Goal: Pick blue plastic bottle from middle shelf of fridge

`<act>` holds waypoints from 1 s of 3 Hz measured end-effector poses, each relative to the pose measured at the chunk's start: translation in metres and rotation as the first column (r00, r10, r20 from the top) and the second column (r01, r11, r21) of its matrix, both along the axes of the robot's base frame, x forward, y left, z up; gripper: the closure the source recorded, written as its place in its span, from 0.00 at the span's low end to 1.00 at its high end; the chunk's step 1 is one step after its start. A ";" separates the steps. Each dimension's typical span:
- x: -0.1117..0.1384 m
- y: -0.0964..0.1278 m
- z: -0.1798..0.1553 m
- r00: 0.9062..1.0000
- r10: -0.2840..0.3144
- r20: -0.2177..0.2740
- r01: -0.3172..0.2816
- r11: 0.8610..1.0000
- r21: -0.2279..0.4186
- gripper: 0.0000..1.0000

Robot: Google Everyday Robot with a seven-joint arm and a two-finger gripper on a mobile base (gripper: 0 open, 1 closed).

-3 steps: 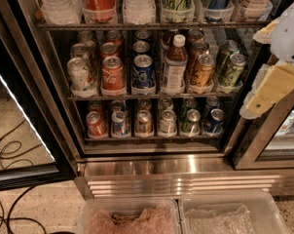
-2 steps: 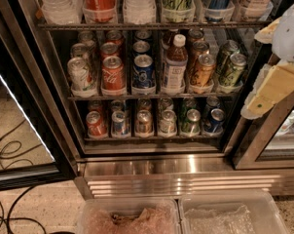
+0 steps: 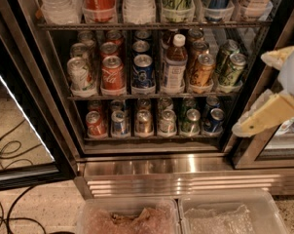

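The blue plastic bottle (image 3: 174, 64) stands upright on the middle shelf (image 3: 152, 96) of the fridge (image 3: 176, 168). It has a white cap, dark drink and a pale blue-white label, and it sits in the fourth lane from the left, at the front. Cans stand on both sides of it. My gripper (image 3: 252, 94) hangs at the right, in front of the fridge's right frame. Its two pale yellow fingers (image 3: 268, 115) are spread apart and hold nothing. It is well right of the bottle and apart from it.
A blue Pepsi can (image 3: 143, 72) and a red Coke can (image 3: 112, 73) stand left of the bottle, an orange can (image 3: 202, 72) right of it. The open glass door (image 3: 20, 130) is at the left, with cables (image 3: 6, 147) on the floor. Two clear bins (image 3: 127, 217) sit below.
My gripper has dropped lower in the view, staying at the right edge. The bottle and cans have not moved.
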State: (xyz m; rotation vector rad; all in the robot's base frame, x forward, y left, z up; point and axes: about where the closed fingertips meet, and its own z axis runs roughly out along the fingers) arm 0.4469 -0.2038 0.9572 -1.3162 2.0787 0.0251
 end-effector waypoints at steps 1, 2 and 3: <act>0.013 0.007 -0.011 0.995 -0.009 0.099 -0.005 0.991 0.132 0.00; 0.019 0.014 0.003 0.989 -0.013 0.145 -0.012 0.985 0.170 0.00; 0.019 0.018 -0.002 0.988 -0.050 0.147 0.019 0.979 0.203 0.00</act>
